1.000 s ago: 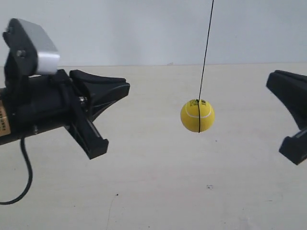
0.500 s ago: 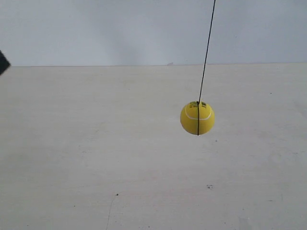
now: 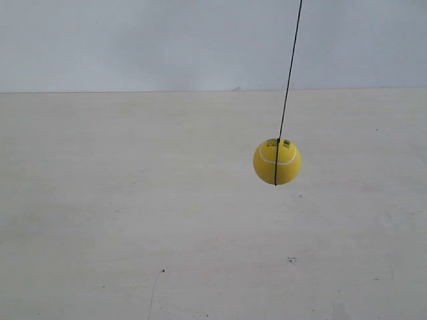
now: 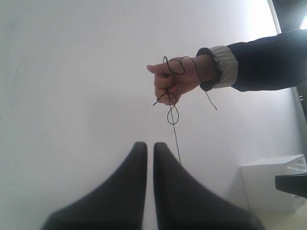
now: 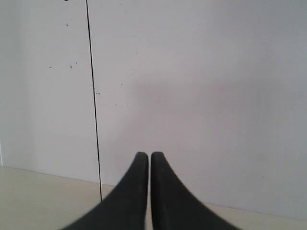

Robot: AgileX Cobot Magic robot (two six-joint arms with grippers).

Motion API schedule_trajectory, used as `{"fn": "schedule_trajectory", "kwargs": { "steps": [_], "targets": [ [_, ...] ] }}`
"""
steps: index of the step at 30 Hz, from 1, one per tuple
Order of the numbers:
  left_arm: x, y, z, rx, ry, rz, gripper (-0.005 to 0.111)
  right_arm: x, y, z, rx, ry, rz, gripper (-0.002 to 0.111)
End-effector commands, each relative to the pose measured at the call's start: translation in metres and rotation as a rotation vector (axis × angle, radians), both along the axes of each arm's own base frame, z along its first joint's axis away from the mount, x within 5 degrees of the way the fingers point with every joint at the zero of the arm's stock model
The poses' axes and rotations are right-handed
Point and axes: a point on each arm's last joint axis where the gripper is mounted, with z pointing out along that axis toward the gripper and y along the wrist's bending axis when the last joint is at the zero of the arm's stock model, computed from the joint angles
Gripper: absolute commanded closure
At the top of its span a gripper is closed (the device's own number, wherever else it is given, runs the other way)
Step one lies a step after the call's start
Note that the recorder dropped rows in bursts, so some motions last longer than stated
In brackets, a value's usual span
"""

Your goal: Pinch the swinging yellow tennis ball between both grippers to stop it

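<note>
No text, brand, number or sign can be read in any view. A small patch of dark print is seen on the small bright yellow fuzzy tennis ball [image 3: 277, 162], near its top, just beside where the thin black string [image 3: 288, 73] meets it, but its characters are too small and blurred to be made out.

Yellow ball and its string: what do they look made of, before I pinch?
The yellow tennis ball looks felt-covered: matte, no glare, white curved seam; the fuzz itself is too fine to confirm. The string looks like thin black cord, soft enough to loop around the person's hand.
</note>
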Motion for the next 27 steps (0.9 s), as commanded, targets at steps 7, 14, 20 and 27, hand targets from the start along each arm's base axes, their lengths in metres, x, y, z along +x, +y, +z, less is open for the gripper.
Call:
{"fn": "schedule_trajectory", "kwargs": {
  "steps": [7, 14, 20, 27],
  "targets": [
    [-0.0011, 0.0012, -0.001, -0.017, 0.01, -0.007, 0.102, -0.0006, -0.0003, -0.0017, 0.007, 0.005, 0.0, 0.108],
    [-0.0011, 0.0012, -0.001, -0.017, 0.01, -0.007, 0.102, -0.0006, -0.0003, -0.0017, 0.007, 0.005, 0.0, 0.108],
    [-0.0011, 0.0012, -0.001, -0.017, 0.01, -0.007, 0.102, -0.0006, -0.0003, -0.0017, 0.007, 0.005, 0.0, 0.108],
    [0.0044, 0.0057, -0.0049, -0.13, 0.104, 0.003, 0.102, -0.0003, -0.0007, -0.0023, 0.005, 0.011, -0.005, 0.108]
  ]
}}
